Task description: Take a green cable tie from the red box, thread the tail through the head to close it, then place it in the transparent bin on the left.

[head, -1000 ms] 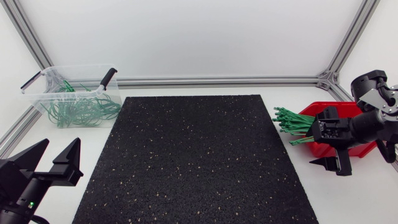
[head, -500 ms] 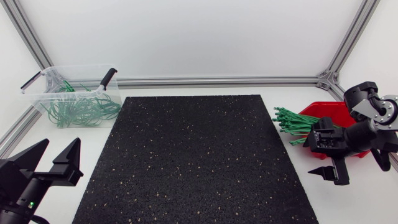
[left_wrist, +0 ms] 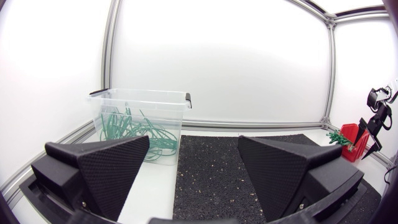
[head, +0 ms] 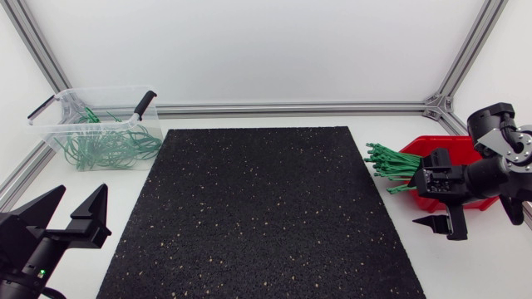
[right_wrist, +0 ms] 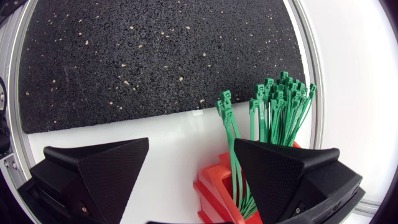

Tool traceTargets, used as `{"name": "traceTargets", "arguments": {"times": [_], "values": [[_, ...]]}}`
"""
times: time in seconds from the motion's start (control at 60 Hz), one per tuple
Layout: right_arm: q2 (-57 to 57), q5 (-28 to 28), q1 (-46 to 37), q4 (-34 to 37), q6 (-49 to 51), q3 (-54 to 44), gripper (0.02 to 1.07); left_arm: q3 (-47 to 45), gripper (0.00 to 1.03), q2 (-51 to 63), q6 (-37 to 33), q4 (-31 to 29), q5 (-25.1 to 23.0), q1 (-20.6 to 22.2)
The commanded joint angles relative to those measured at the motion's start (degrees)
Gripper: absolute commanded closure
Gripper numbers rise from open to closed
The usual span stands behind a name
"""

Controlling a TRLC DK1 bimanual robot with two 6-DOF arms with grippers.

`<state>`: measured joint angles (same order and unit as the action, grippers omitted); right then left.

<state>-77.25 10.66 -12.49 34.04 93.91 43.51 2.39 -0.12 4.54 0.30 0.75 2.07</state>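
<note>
1. Two black jaws stand apart at opposite ends of a white worktop (head: pixel 478 270), neither one holding anything.
2. At far left, the transparent bin (head: pixel 51 133) sits at the worktop's back corner, its black-handled lid clips up. A tangle of looped green cable ties (head: pixel 112 148) lies inside.
3. Nearer the front edge on the same side, the left arm (head: pixel 23 249) is held above the worktop, well apart from the bin. Its left jaws are spread wide, the two wedge-shaped fingers (head: pixel 90 218) pointing up the worktop with only air between them.
4. A black speckled mat (head: pixel 258 208) covers the middle of the worktop between bin and box, with nothing on it.
5. Just past the mat's right edge, a bundle of straight green cable ties (head: pixel 391 162) pokes out of the red box (head: pixel 457 144), heads fanned toward the mat.
6. At far right, the right arm (head: pixel 499 170) reaches in over the red box. Its right jaws are open and point down at the box's near side. In the right wrist view only a couple of ties and a corner of the box lie between the parted fingers (right_wrist: pixel 286 174), but it is not clear whether either finger touches a tie.
</note>
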Motion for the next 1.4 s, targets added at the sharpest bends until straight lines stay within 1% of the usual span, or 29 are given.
{"name": "traceTargets", "arguments": {"times": [0.0,0.15,0.267,0.317,0.367,0.6,0.8,0.9,0.967,1.05,1.167,1.283,1.383], "values": [[-1.6,0.2,-0.2,-0.7,0.2,0.5,0.07,-2.2,0.04,-0.2,1.0,-1.4,0.2,0.1],[-3.5,-0.6,0.1,-2.6,0.0,0.0,0.07,-2.2,0.04,-0.1,1.0,-1.4,0.2,0.3],[-3.9,-0.8,0.1,-2.8,0.4,-0.6,0.07,-2.2,0.04,-0.1,1.0,-1.4,0.2,0.3],[-3.8,-1.0,0.0,-2.6,0.6,-1.0,0.08,-2.2,0.04,-0.1,1.0,-1.4,0.2,0.3],[-3.2,-1.3,-0.1,-2.2,1.1,-1.5,0.1,-2.2,0.04,-0.1,1.0,-1.4,0.2,0.4],[0.0,-2.1,-1.7,-0.6,4.3,-3.4,0.1,-2.2,0.04,-0.1,1.0,-1.4,0.2,0.5],[0.1,-2.8,-2.8,-0.6,5.6,-4.0,0.11,-2.2,0.04,-0.1,1.0,-1.4,0.2,0.6],[0.2,-2.8,-2.8,-2.3,5.7,-4.3,0.13,-2.2,0.04,-0.1,1.0,-1.4,0.2,0.8],[0.3,-2.8,-2.7,-5.3,5.7,-5.2,0.16,-2.2,0.04,-0.1,1.0,-1.4,0.2,0.8],[0.5,-2.9,-2.6,-7.8,5.9,-6.0,0.17,-2.2,0.04,-0.1,1.0,-1.5,0.2,0.8],[0.6,-3.5,-2.4,-10.4,6.5,-6.7,0.3,-2.2,0.04,0.0,1.0,-1.5,0.2,0.9],[0.7,-4.1,-2.3,-12.0,6.6,-7.1,0.32,-2.2,0.04,0.0,1.0,-1.5,0.2,1.0],[0.7,-4.2,-2.0,-12.9,6.9,-7.6,0.5,-2.2,0.04,0.0,1.0,-1.5,0.2,1.1]]}}
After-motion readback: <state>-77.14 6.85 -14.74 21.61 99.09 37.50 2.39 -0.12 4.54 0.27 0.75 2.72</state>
